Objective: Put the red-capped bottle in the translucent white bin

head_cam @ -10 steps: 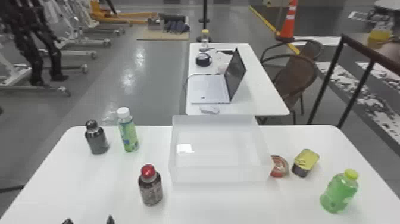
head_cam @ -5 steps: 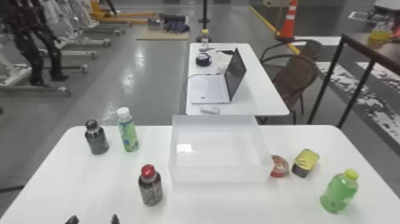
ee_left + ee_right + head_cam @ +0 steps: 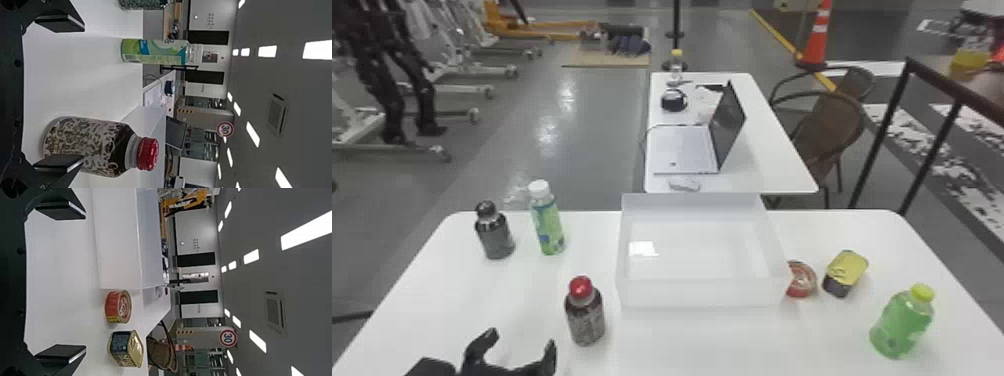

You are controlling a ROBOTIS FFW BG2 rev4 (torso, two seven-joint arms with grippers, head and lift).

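Red-capped bottle [image 3: 586, 315]: upright on the white table [image 3: 677, 345], lower left of centre in the head view, cap up, ungripped. Left gripper [image 3: 521, 342]: bottom left of that frame, fingers spread wide with nothing between; probably opened to take the bottle's body from the side. Bottle lies off toward its right finger, so a sideways correction seems needed before closing. Translucent white bin [image 3: 702, 295]: centre, open top up, just right of the bottle; short carry likely. White-capped green bottle [image 3: 548, 225]: farther back, left of the bin, apart from the target, probably a distractor. Right gripper [image 3: 74, 282]: fingers apart, unladen, presumably waiting.
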